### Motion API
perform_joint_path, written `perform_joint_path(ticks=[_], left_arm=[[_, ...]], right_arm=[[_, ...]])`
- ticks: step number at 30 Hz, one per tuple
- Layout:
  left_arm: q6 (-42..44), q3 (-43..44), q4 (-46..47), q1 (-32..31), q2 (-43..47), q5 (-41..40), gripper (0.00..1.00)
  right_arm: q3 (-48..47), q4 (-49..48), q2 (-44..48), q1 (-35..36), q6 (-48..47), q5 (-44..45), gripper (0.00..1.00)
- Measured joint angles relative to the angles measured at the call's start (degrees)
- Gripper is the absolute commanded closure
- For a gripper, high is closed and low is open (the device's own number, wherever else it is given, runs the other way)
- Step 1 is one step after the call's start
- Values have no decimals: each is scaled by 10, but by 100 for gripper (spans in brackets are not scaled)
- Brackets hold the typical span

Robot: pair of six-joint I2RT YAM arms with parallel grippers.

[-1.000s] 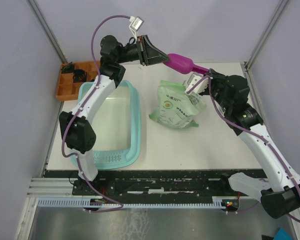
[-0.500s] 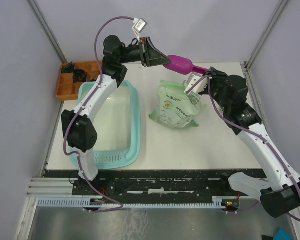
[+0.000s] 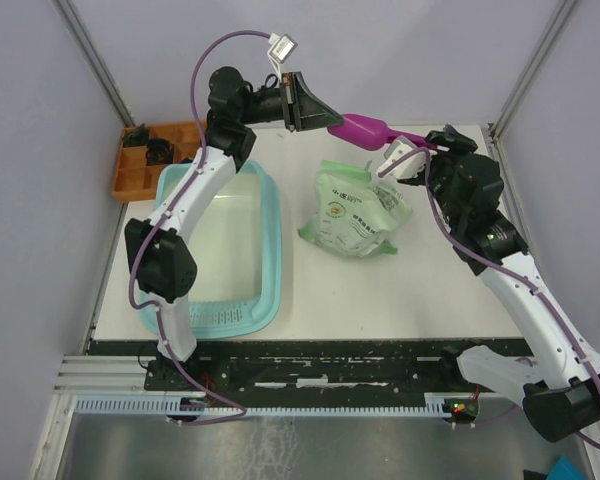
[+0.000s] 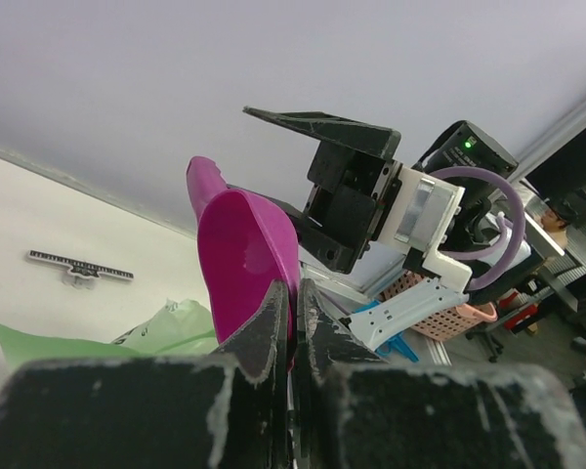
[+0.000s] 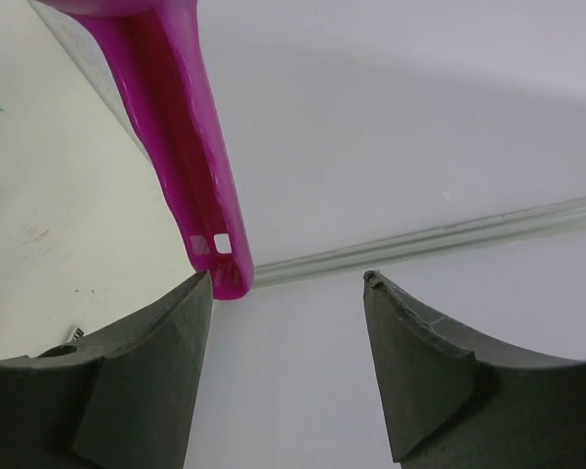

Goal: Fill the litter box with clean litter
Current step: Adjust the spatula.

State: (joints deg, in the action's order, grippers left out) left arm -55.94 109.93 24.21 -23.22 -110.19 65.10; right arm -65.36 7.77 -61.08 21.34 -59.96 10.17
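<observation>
The teal litter box [image 3: 277,232] lies on the left of the table, and its whitish floor is bare. No litter is in view. A magenta scoop [image 3: 364,128] hangs in the air above the table's back edge. My left gripper [image 3: 332,121] is shut on the rim of the scoop's bowl [image 4: 244,244], with the fingertips pinched together [image 4: 295,285]. My right gripper [image 3: 426,150] is open at the scoop's handle end [image 5: 181,137]. That end sits just past the left fingertip [image 5: 197,293], and nothing lies between the jaws [image 5: 288,278].
A light green printed bag [image 3: 352,212] lies at the table's middle, below the scoop; its top shows in the left wrist view [image 4: 166,327]. An orange compartmented tray [image 3: 145,168] sits at the back left corner, beside the box. Walls close in the back and sides.
My right gripper opened and let go of the scoop handle, lifting slightly. My left gripper closed fully on the scoop's bowl rim. The scoop stayed nearly in place.
</observation>
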Motion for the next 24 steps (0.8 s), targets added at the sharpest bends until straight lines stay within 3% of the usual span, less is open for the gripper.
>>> perform_joint_path(ticks=[7, 11, 15, 18, 21, 24], left_arm=[[23, 21, -16, 6, -5, 14, 97], [89, 37, -52, 20, -5, 21, 97], [288, 70, -230, 32, 2, -39, 97], [432, 66, -344, 30, 28, -129, 97], [520, 31, -395, 21, 75, -189, 97], [572, -8, -408, 10, 128, -232, 97]], right_arm=[[-6, 34, 34, -4, 22, 54, 24], [-86, 147, 5, -39, 92, 90, 29], [-287, 347, -114, -78, 199, 90, 35], [-524, 515, -255, -98, 280, 43, 35], [-715, 646, -362, -106, 346, -26, 32], [-790, 728, -401, -106, 401, -105, 30]])
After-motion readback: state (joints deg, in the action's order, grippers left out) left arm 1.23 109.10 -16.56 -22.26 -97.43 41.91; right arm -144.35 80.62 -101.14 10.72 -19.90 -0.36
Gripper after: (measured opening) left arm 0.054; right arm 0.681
